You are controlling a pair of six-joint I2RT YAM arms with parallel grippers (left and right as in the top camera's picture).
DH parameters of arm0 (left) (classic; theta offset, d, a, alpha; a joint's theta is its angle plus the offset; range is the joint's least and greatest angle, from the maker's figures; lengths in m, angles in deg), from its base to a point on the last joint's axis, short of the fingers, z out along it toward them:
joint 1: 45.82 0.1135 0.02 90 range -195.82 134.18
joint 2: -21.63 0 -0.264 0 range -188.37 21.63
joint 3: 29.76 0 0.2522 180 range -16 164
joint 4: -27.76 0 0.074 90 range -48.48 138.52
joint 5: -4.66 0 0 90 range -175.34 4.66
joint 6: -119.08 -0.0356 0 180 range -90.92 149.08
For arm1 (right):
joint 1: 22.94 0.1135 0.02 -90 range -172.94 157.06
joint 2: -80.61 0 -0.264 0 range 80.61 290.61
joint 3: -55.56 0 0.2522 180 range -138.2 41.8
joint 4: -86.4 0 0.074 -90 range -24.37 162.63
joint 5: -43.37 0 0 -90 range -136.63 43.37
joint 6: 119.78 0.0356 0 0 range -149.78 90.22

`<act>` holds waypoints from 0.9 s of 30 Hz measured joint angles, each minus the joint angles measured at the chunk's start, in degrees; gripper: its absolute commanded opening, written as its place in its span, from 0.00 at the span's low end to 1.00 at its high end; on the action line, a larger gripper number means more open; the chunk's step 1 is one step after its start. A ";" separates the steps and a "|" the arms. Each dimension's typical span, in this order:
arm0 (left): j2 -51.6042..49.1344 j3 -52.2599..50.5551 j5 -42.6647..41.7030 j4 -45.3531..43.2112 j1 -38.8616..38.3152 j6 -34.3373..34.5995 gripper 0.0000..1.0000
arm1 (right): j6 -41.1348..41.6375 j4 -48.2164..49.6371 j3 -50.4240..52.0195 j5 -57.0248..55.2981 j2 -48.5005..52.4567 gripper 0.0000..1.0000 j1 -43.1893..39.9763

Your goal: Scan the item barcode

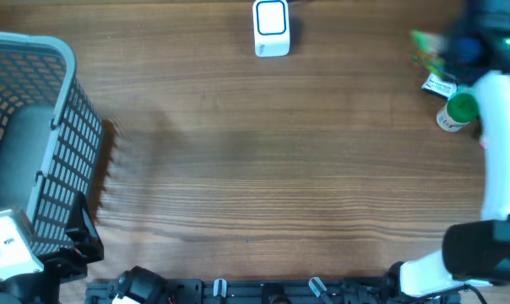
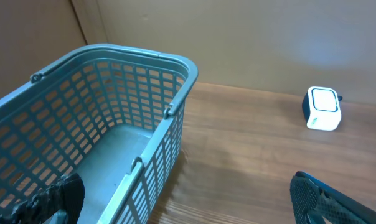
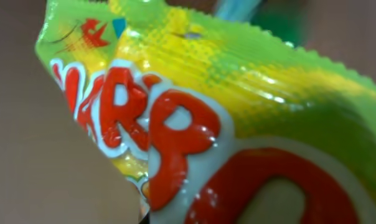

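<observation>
A yellow-green snack bag (image 3: 238,93) with big red letters fills the right wrist view, pressed close to the camera. In the overhead view the bag (image 1: 424,46) hangs at the far right end of the table in my right gripper (image 1: 451,49), which is shut on it; the fingers themselves are hidden. The white scanner with a blue window (image 1: 271,27) stands at the table's far edge, well left of the bag, and also shows in the left wrist view as the scanner (image 2: 323,109). My left gripper (image 2: 188,198) is open and holds nothing, beside the basket at the near left (image 1: 82,241).
A blue-grey plastic basket (image 1: 65,110) takes up the left end of the table; its rim (image 2: 144,62) shows with nothing inside. A green-capped bottle (image 1: 458,112) and a white-labelled item (image 1: 438,84) lie under the right arm.
</observation>
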 measured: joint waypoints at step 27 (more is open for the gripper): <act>0.00 0.00 0.00 0.02 0.00 0.00 1.00 | -61.37 -8.85 5.03 32.30 -30.25 1.00 -26.25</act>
